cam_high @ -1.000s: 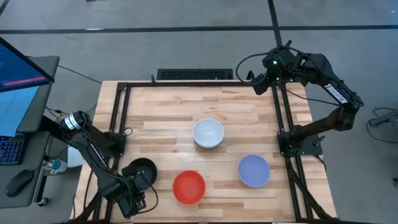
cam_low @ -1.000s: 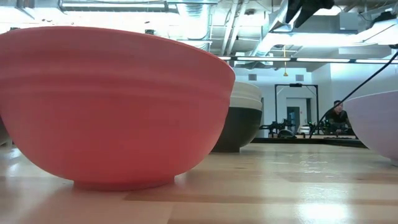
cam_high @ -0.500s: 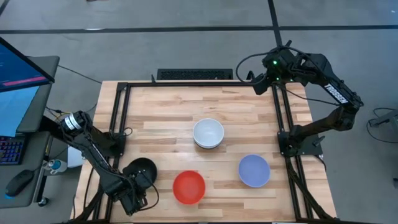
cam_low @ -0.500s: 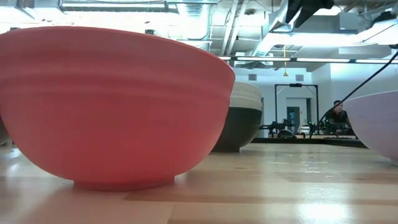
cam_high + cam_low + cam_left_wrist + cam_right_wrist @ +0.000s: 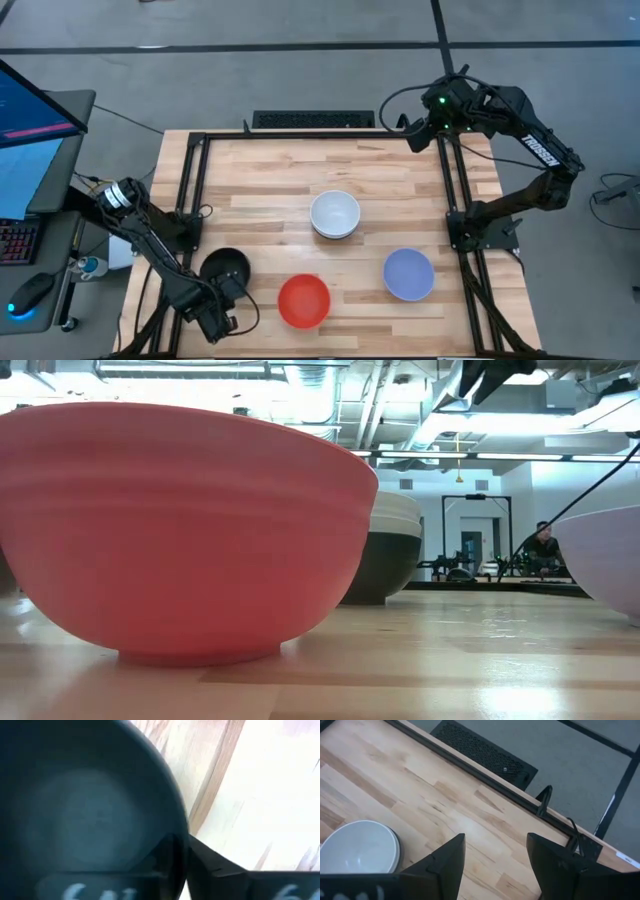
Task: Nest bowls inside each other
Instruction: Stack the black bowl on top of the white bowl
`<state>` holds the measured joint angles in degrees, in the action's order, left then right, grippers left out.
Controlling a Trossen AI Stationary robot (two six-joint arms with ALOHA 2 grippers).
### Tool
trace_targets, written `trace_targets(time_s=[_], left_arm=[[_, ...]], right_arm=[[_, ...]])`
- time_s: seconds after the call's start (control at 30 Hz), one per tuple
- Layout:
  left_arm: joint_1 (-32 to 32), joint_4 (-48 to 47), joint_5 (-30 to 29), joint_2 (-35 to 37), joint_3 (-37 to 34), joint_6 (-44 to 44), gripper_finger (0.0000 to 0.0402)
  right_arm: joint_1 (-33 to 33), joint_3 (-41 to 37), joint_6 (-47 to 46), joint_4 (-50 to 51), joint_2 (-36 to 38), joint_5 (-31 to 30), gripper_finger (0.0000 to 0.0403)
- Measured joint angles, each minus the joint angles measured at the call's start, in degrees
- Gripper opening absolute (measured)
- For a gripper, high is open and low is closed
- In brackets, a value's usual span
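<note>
A black bowl (image 5: pixel 224 267) sits at the table's near left, and my left gripper (image 5: pixel 230 292) is shut on its near rim. A red bowl (image 5: pixel 303 301) stands near the front edge and fills the low view (image 5: pixel 180 530). A pale blue-lavender bowl (image 5: pixel 408 274) rests to its right. At the centre a white bowl (image 5: pixel 334 213) is nested in a dark bowl (image 5: pixel 385 565). My right gripper (image 5: pixel 495 865) hangs open above the far right corner, clear of everything. My left gripper pinches the black bowl's rim (image 5: pixel 176 851) on its near side, one finger inside the bowl and one finger (image 5: pixel 225 870) outside. The fingers come from the table's near side, slanting down. Whether the bowl's base is still on the table I cannot tell.
A black metal frame (image 5: pixel 190 180) runs around the wooden table top (image 5: pixel 260 190). A monitor (image 5: pixel 30 120) and a keyboard stand off the table's left side. A person (image 5: pixel 543 545) sits far back in the room.
The black bowl has shifted a little toward the table's far edge, with my left gripper staying at its near rim. The other bowls and my right arm have kept still.
</note>
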<state>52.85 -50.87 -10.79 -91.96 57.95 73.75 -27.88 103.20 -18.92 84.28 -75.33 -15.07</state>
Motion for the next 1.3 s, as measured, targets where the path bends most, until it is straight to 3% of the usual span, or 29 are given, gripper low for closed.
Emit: trace_targets(time_s=[0.4, 0.63, 0.83, 1.0, 1.3], left_arm=[[-7.1, -0.7, 9.5, 1.4, 0.2, -11.2, 0.0002], [-15.2, -7.6, 8.6, 6.4, 3.9, -19.3, 0.0], [-25.9, -20.7, 5.8, 7.6, 15.4, -31.7, 0.0], [-35.5, -23.7, 3.5, 5.5, 26.4, -44.8, 0.0], [-46.5, -29.2, 3.9, -10.7, 50.8, -67.5, 0.0]], right_arm=[[0.0, 0.0, -0.1, 0.9, 0.0, 0.0, 0.0235], [0.0, 0.0, -0.1, 1.0, 0.0, 0.0, 0.0235], [0.0, 0.0, -0.3, 1.0, 0.0, 0.0, 0.0235], [0.0, 0.0, -1.5, 0.6, 0.0, 0.0, 0.0235], [0.0, 0.0, -3.6, -0.6, 0.0, -0.1, 0.0235]])
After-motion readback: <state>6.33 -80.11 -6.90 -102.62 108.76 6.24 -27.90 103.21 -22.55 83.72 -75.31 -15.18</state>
